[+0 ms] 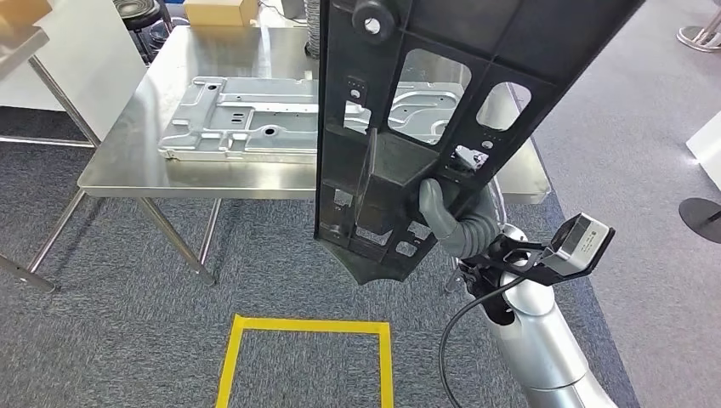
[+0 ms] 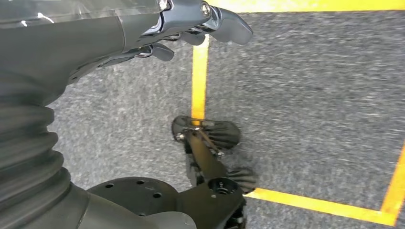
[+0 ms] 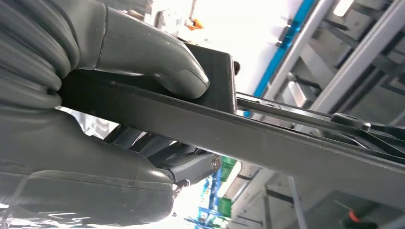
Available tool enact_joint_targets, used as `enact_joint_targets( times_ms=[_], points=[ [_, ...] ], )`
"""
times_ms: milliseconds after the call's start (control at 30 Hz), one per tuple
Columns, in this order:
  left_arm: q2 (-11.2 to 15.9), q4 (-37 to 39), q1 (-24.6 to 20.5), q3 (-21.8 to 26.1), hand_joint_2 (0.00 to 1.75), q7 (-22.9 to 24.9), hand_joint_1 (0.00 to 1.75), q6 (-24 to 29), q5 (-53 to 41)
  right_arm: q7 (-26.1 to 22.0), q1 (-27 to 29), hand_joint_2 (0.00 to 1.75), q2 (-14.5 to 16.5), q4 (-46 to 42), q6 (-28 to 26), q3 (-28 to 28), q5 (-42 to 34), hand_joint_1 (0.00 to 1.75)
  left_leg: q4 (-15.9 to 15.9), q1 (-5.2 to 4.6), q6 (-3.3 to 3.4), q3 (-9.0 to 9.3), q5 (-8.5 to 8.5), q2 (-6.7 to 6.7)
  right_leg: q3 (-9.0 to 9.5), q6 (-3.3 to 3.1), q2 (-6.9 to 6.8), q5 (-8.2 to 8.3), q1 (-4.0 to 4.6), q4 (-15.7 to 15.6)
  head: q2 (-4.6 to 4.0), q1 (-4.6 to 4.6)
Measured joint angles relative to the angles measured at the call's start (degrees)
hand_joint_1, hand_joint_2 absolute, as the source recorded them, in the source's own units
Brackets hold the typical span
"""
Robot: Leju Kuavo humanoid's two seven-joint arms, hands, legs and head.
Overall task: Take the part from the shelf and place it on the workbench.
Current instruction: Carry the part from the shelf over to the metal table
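The right hand holds the part, a long black plastic frame with cut-out windows and ribs, up in the air in front of the head camera. The hand grips it low on its length, at a solid block near the lower end, so most of the frame rises above the hand and tilts toward the upper right. In the right wrist view the grey thumb presses flat on one face of the part while the darker fingers curl against the opposite face, clamping it firmly. The part hangs clear of the workbench, a steel table; its lower tip hovers over the carpet just off the bench's near edge. A pressed metal panel lies flat on the bench, partly hidden behind the part. Yellow floor tape marks a square on the carpet. In the left wrist view the left hand holds nothing, fingers slightly curled and apart, above the carpet.
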Motion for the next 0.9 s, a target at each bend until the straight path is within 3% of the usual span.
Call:
enact_joint_targets(
  times_ms=[67,167,233,300,367,400,433,500,533,567,600,667,733,767,833,867,900],
  points=[
    [-0.1,0.0,-0.1,-0.1,1.75,0.0,0.00,0.0,0.1,-0.3,0.3,1.75,0.0,-0.2,0.0,-0.1,0.1,1.75,-0.3,0.04,-0.71,0.92,-0.44,-0.01,1.02,-0.64,0.22,0.49,0.44,-2.4,0.00,-0.04],
    [0.1,0.0,-0.1,-0.2,1.75,0.0,0.00,0.0,0.3,-0.8,0.8,1.75,0.0,-0.7,0.0,-0.3,0.4,1.75,1.6,-0.01,-1.68,1.83,0.20,0.26,4.09,-1.45,0.37,0.09,0.07,-4.3,0.00,-0.14],
    [0.2,0.0,-0.3,-0.2,1.75,0.0,0.00,0.1,0.4,-1.1,0.9,1.75,0.1,-0.9,-0.1,-0.3,0.7,1.75,7.1,0.16,-2.15,-1.08,-0.62,0.44,6.13,-1.76,0.21,-0.69,-0.22,-4.8,0.00,-0.61],
    [0.2,0.0,-0.2,-0.3,1.75,0.0,0.00,0.1,0.5,-1.2,1.3,1.75,0.1,-1.0,-0.1,-0.3,1.0,1.75,13.6,0.48,-2.62,-6.29,-3.43,0.48,7.40,-1.89,0.19,-1.94,-0.30,-4.8,0.00,-0.92],
    [0.2,0.0,0.1,-0.3,1.75,0.0,0.00,0.2,0.6,-1.4,1.8,1.75,0.1,-1.0,-0.1,-0.3,1.1,1.75,15.2,0.78,-3.07,-9.86,-6.15,0.51,8.93,-1.72,0.36,-3.39,-0.45,-4.8,0.00,-0.89],
    [0.2,0.0,0.2,-0.3,1.75,0.0,0.00,0.2,0.7,-1.4,2.0,1.75,0.1,-1.0,0.0,-0.3,1.1,1.75,13.6,0.90,-3.27,-10.56,-5.93,0.54,9.94,-1.54,0.46,-4.23,-0.57,-4.8,0.00,-0.88],
    [0.2,0.0,0.3,-0.3,1.75,0.0,0.00,0.2,0.7,-1.5,2.1,1.75,0.1,-1.0,0.0,-0.3,1.1,1.75,10.6,1.00,-3.44,-10.54,-4.09,0.60,10.95,-1.31,0.51,-5.07,-0.69,-4.7,0.00,-0.89],
    [0.3,0.0,0.6,-0.3,1.75,0.0,0.00,0.2,0.8,-1.7,2.3,1.75,0.1,-1.0,0.0,-0.3,1.2,1.75,4.0,1.05,-3.30,-9.97,3.51,0.97,12.84,-0.70,0.54,-6.88,-0.74,-4.7,0.00,-0.98],
    [0.4,0.1,0.7,-0.3,1.75,-0.1,0.00,0.2,0.9,-1.8,2.4,1.75,0.1,-1.1,0.0,-0.3,1.2,1.75,2.2,0.97,-2.98,-9.66,6.33,1.14,13.46,-0.33,0.55,-7.67,-0.72,-4.7,0.00,-0.98],
    [0.4,0.1,0.7,-0.3,1.75,-0.1,0.00,0.2,0.9,-1.8,2.5,1.75,0.1,-1.2,0.0,-0.4,1.2,1.75,1.3,0.87,-2.48,-9.44,8.09,1.23,13.99,0.10,0.54,-8.20,-0.66,-4.7,0.00,-0.99],
    [0.4,0.1,0.6,-0.3,1.75,-0.2,0.00,0.2,1.0,-1.8,2.6,1.75,0.1,-1.4,0.0,-0.5,1.3,1.75,1.2,0.75,-1.94,-9.11,7.67,1.18,14.10,0.52,0.54,-8.23,-0.64,-4.4,0.00,-0.98],
    [0.4,0.1,0.4,-0.3,1.75,-0.4,0.00,0.2,1.0,-1.9,2.6,1.75,0.1,-1.8,-0.2,-0.8,1.3,1.75,0.8,0.84,-1.10,-8.06,6.95,0.94,12.74,1.26,0.43,-6.97,-0.76,-1.1,0.00,-0.87],
    [0.5,0.1,0.3,-0.5,1.75,-0.5,0.00,0.2,1.0,-2.1,2.8,1.75,0.1,-2.1,-0.7,-1.3,1.5,1.75,0.4,0.94,-0.58,-6.61,5.93,0.81,8.05,1.72,0.34,-6.21,-0.93,5.9,0.00,-0.73],
    [0.6,0.1,0.3,-0.6,1.75,-0.6,0.00,0.2,1.0,-2.1,2.9,1.75,0.1,-2.1,-1.1,-1.5,1.7,1.75,0.3,0.94,-0.44,-5.87,5.28,0.76,5.13,1.86,0.30,-7.15,-0.99,9.5,0.00,-0.68],
    [0.7,0.1,0.4,-0.8,1.75,-0.6,0.00,0.1,1.0,-2.1,3.2,1.75,0.1,-2.2,-2.6,-2.2,2.9,1.75,0.2,0.94,-0.35,-4.26,3.84,0.55,0.10,2.04,0.26,-11.29,-1.02,13.8,0.00,-0.67],
    [0.8,0.1,0.4,-1.0,1.75,-0.6,0.00,0.1,1.0,-2.0,3.3,1.75,0.0,-2.2,-3.8,-2.6,4.1,1.75,0.2,0.94,-0.36,-3.25,3.04,0.41,-1.44,2.08,0.24,-13.04,-1.02,13.8,0.00,-0.67],
    [0.8,0.1,0.4,-1.1,1.75,-0.6,0.00,0.1,1.0,-1.8,3.2,1.75,0.0,-2.2,-5.6,-3.2,6.0,1.75,0.2,0.92,-0.42,-2.11,2.18,0.28,-2.29,2.03,0.23,-13.47,-1.00,12.4,0.00,-0.66]
  ],
)
